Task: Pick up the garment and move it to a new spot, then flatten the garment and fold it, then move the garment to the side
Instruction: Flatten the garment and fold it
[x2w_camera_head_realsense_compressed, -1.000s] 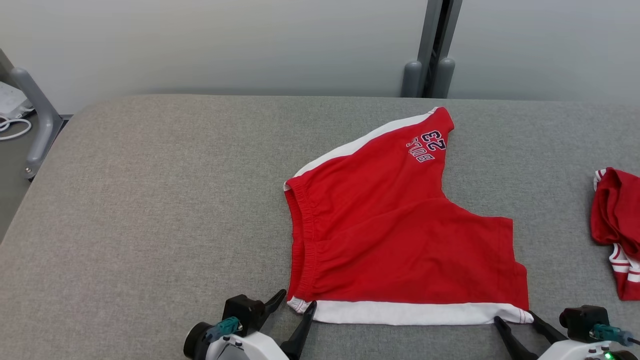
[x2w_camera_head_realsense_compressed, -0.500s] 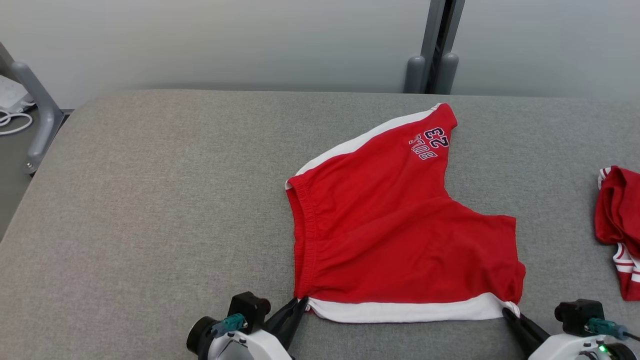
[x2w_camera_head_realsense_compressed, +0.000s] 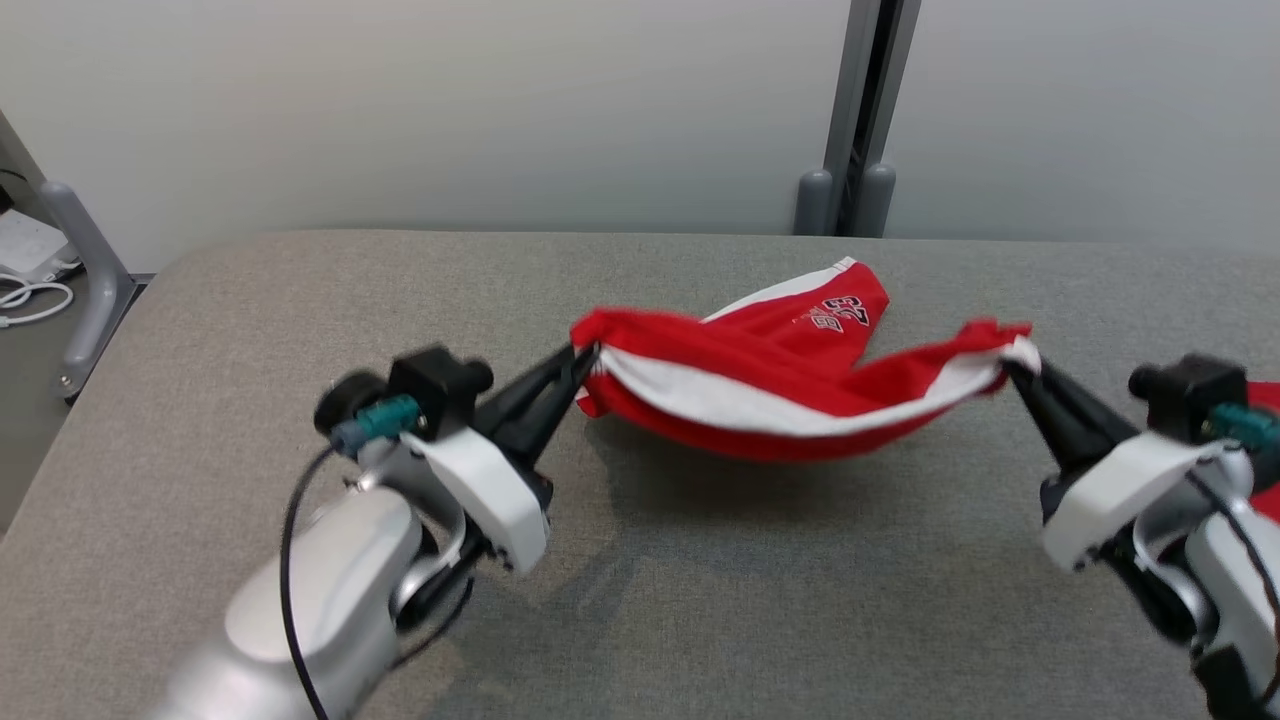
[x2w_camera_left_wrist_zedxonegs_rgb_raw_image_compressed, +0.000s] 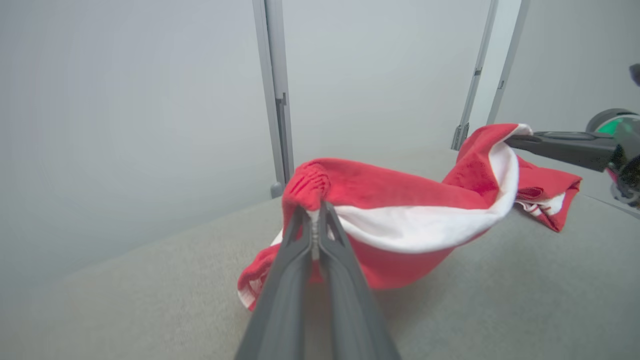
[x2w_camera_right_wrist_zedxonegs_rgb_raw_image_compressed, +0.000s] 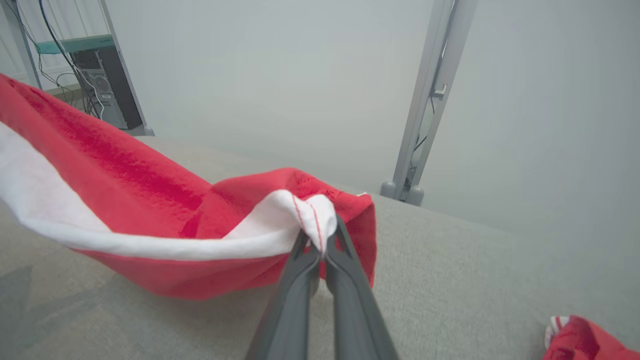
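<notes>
left gripper (x2w_camera_head_realsense_compressed: 583, 358) clamped on red garment (x2w_camera_head_realsense_compressed: 760, 390) at the waistband corner, right gripper (x2w_camera_head_realsense_compressed: 1012, 366) clamped on its hem corner, cloth slung between them, sagging above grey table (x2w_camera_head_realsense_compressed: 250, 330), far leg resting on it

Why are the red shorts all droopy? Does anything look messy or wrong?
Nothing is torn or spilled. The red shorts hang in a saggy curve because the left gripper and right gripper pinch only two corners; the far leg lies on the grey table. A second red garment sits bunched at the table's right side.
</notes>
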